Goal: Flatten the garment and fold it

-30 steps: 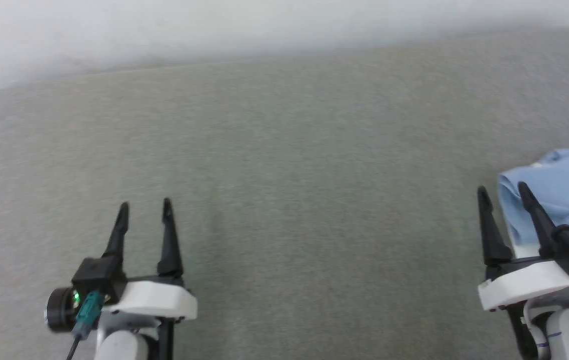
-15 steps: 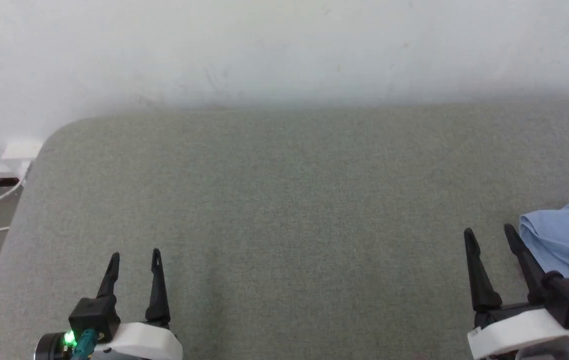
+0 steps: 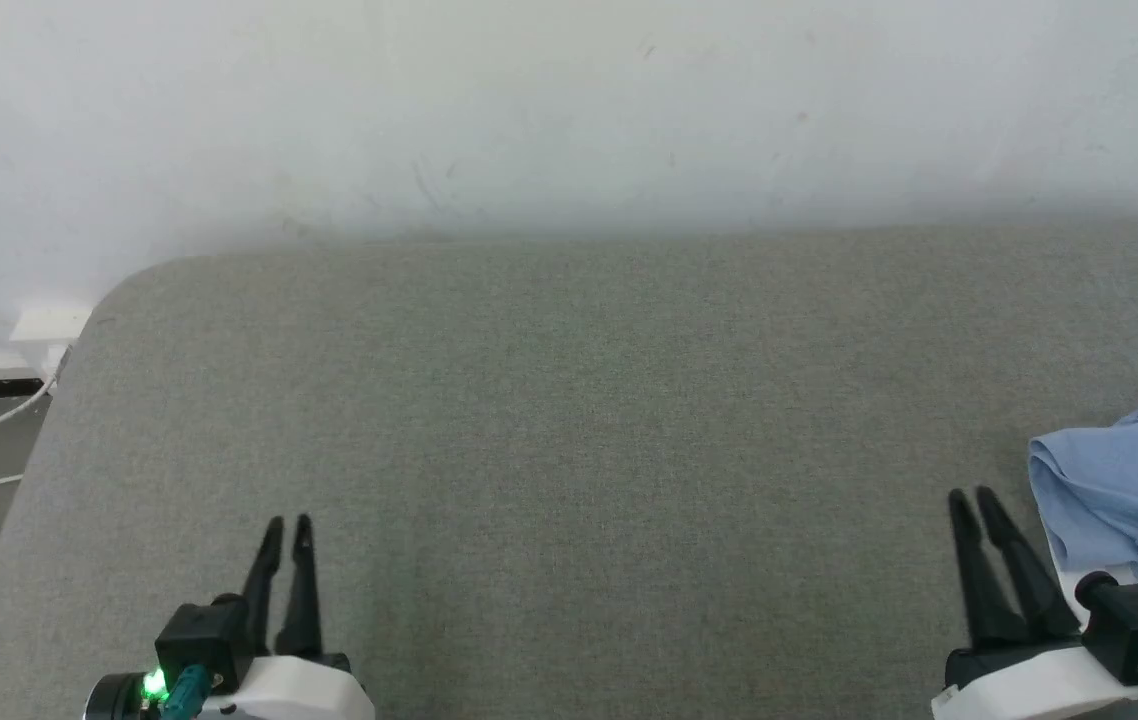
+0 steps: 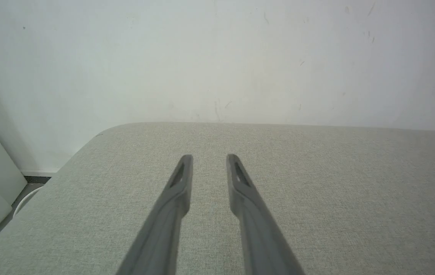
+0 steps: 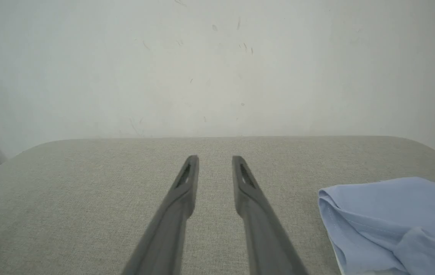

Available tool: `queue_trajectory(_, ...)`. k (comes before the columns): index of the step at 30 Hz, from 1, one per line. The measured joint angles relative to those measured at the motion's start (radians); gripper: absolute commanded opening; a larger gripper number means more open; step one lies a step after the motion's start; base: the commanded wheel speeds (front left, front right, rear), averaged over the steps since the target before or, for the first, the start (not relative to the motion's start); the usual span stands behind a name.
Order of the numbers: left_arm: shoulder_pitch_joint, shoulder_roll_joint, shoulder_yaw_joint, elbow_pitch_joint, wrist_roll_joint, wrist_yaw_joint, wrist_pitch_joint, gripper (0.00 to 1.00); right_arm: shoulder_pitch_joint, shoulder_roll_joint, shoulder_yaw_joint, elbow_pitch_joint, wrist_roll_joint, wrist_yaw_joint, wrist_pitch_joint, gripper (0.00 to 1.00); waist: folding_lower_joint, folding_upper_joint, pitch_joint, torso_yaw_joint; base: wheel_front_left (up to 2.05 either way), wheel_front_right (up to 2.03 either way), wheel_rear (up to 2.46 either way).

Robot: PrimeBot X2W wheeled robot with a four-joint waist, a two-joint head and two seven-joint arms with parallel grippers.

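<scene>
The crumpled light blue fabric garment (image 3: pixel 1119 480) lay bunched at the right side of the grey-green cloth-covered surface (image 3: pixel 569 400), running out of the head view on that side. Its full extent and long axis could not be told. A rolled, doubled-over edge faced left, toward the robot's right tool (image 3: pixel 971 497).

That tool hung just beside the edge, to its left and not touching it. Its two long dark fingers were parted by only a narrow gap and held nothing. The left tool (image 3: pixel 289 525) was set the same way, nearly closed and empty, and it was well apart from the garment, with a broad stretch of bare cloth between them.

The right arm was clearly the nearer one. Any reach for the shirt would probably have to go rightward and a little forward, and the fingers would need to spread first.
</scene>
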Motion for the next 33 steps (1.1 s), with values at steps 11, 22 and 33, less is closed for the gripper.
queue_trajectory(11, 0.0, -0.008, 0.007, -0.007, 0.011, -0.01, 0.018, 0.0, -0.001, 0.0, 0.002, 0.001, -0.007, 0.0, 0.01, 0.0, 0.0001, 0.0, 0.0, 0.005, 0.0, 0.0, 0.0)
queue_trajectory(22, -0.001, -0.02, 0.018, -0.017, 0.028, -0.019, 0.043, 0.0, -0.013, 0.0, 0.003, 0.005, -0.019, 0.0, 0.026, 0.0, 0.0001, 0.0, 0.0, 0.01, 0.0, 0.0, 0.0)
queue_trajectory(33, -0.002, -0.03, 0.03, -0.029, 0.053, -0.029, 0.062, 0.0, -0.025, 0.0, 0.006, 0.01, -0.029, 0.0, 0.037, 0.0, 0.0001, 0.0, 0.0, 0.016, 0.0, 0.0, 0.0)
